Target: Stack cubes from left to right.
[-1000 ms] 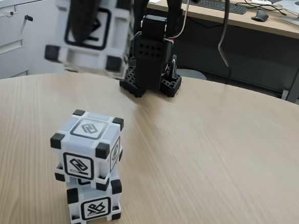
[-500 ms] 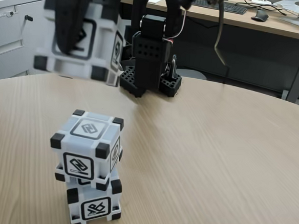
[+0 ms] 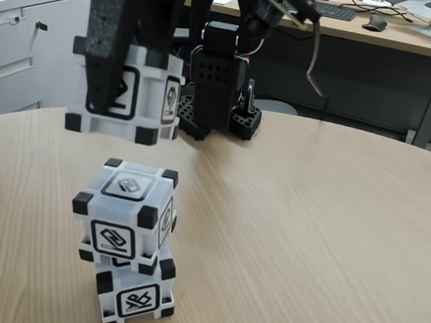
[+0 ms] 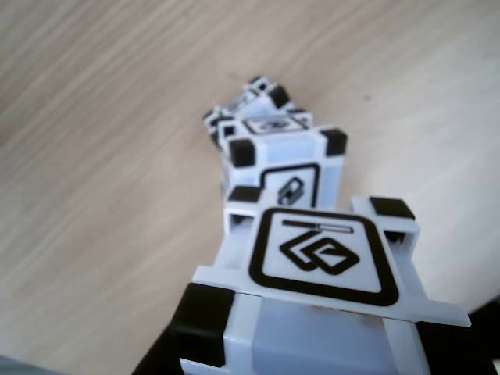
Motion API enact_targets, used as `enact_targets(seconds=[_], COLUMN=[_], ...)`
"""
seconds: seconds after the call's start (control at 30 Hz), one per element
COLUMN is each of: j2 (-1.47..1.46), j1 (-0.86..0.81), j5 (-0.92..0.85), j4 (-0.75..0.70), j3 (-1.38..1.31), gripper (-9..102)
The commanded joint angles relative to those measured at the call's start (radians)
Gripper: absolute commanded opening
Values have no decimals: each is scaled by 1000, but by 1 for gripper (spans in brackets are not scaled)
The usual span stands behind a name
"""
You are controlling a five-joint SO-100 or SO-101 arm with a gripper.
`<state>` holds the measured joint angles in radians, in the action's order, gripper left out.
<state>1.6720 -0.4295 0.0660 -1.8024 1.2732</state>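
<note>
Two white-grey cubes with black corners form a stack near the table's front left in the fixed view: the upper cube point(image 3: 127, 214) sits on the lower cube point(image 3: 136, 298). A third cube point(image 3: 131, 96) hangs in the air a short gap above the stack, slightly left of it. My gripper point(image 3: 120, 99) is shut on it, with one black finger point(image 3: 107, 54) running down its front face. In the other view the held cube point(image 4: 324, 266) fills the foreground, and beyond it are the stack's upper cube point(image 4: 285, 160) and a sliver of the lower cube point(image 4: 234, 105).
The arm's black base point(image 3: 221, 80) stands at the far edge of the round wooden table point(image 3: 307, 227). Behind it is a desk with a keyboard point(image 3: 315, 7) and a mouse point(image 3: 374, 22). A white cabinet point(image 3: 24, 45) is at the back left.
The held cube has come down toward the stack and turned slightly. The two stacked cubes have not moved.
</note>
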Motion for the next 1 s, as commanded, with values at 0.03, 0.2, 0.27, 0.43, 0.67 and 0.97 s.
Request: enact_targets(seconds=[0.03, 0.2, 0.27, 0.43, 0.67, 0.97], j2=[-34, -95, -100, -100, -86, -87], j1=[-21, -83, -89, -89, -72, -69], j5=[-29, -38, -40, -44, -54, -63], j4=[11, 11, 12, 12, 12, 12], j3=[-46, -58, -58, -63, -63, -64], gripper=[0, 0, 0, 0, 0, 0])
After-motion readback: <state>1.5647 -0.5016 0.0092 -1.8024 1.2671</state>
